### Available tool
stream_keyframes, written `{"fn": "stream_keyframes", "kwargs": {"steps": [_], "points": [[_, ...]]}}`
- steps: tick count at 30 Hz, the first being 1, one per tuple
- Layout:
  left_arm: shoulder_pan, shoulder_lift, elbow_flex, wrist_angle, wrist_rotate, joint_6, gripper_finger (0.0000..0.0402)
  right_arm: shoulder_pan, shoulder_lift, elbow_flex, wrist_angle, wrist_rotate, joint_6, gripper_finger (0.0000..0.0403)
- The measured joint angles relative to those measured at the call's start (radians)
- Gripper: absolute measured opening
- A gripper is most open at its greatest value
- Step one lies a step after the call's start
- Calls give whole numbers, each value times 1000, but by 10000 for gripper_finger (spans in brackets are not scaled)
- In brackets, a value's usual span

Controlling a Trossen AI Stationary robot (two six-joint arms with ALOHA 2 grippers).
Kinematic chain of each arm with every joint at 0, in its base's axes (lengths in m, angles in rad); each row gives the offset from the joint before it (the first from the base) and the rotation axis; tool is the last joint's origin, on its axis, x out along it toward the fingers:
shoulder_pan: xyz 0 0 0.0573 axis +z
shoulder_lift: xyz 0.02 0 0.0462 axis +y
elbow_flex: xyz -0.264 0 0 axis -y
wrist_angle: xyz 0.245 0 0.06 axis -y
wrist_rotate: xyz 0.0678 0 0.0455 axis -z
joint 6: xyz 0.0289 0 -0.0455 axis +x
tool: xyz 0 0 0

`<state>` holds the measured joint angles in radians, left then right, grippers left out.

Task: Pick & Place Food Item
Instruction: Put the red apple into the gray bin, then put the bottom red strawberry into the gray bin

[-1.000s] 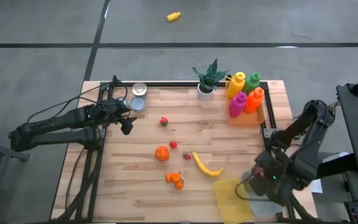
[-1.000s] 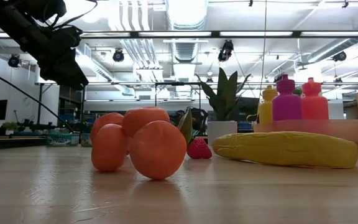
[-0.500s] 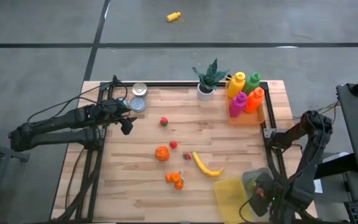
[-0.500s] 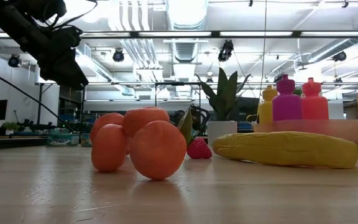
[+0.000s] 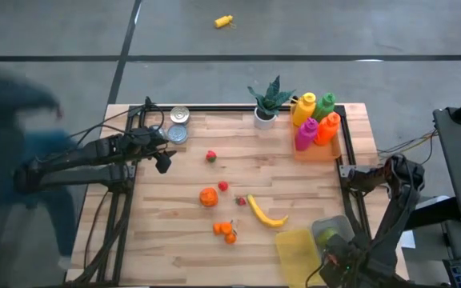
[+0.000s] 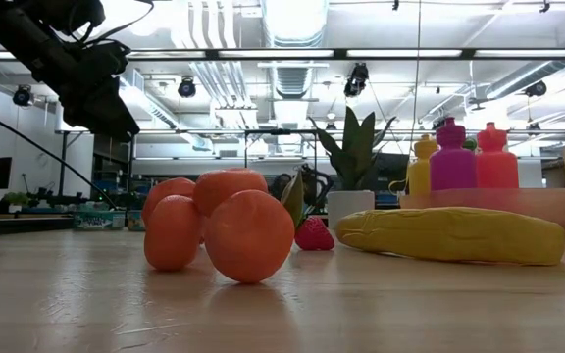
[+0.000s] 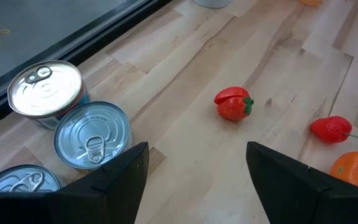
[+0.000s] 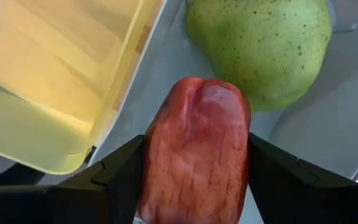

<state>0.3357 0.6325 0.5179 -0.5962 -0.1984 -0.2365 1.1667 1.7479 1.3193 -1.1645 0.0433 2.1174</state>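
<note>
The right hand (image 8: 194, 180) is clenched on a reddish-brown food item (image 8: 197, 155), its two dark fingers pressed against either side of it. In the right wrist view the item hangs just above a grey bin (image 8: 328, 118) in which a green pear (image 8: 260, 46) lies, with a yellow bin (image 8: 61, 81) right beside it. Seen from above, that arm is bent low at the counter's near right corner, where the grey bin (image 5: 332, 230) and yellow bin (image 5: 296, 252) sit side by side at the front edge.

The left hand (image 7: 194, 177) waits near the counter's far left corner with its fingers spread apart and nothing between them. Just past it stand three tin cans (image 7: 92, 134), and farther along the boards lie a small red tomato (image 7: 233, 104), a strawberry (image 7: 331, 129) and part of an orange (image 7: 356, 171).

Toward the middle of the counter (image 5: 182, 248) lie an orange (image 5: 208, 197), a cluster of small oranges (image 5: 226, 230) and a banana (image 5: 264, 212). Along the far edge stand a potted plant (image 5: 267, 102) and an orange tray of coloured bottles (image 5: 316, 120). A blurred figure (image 5: 14, 160) shows off the counter's left side.
</note>
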Motion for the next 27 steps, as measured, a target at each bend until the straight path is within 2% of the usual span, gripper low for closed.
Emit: {"fn": "stream_keyframes", "kwargs": {"steps": [9, 20, 27], "points": [[0, 0, 0, 0, 0, 0, 275, 3, 20, -5, -9, 1, 10, 299], [0, 0, 0, 0, 0, 0, 275, 2, -4, -6, -17, 1, 20, 303], [0, 0, 0, 0, 0, 0, 275, 3, -105, 2, -91, 40, 9, 304]]}}
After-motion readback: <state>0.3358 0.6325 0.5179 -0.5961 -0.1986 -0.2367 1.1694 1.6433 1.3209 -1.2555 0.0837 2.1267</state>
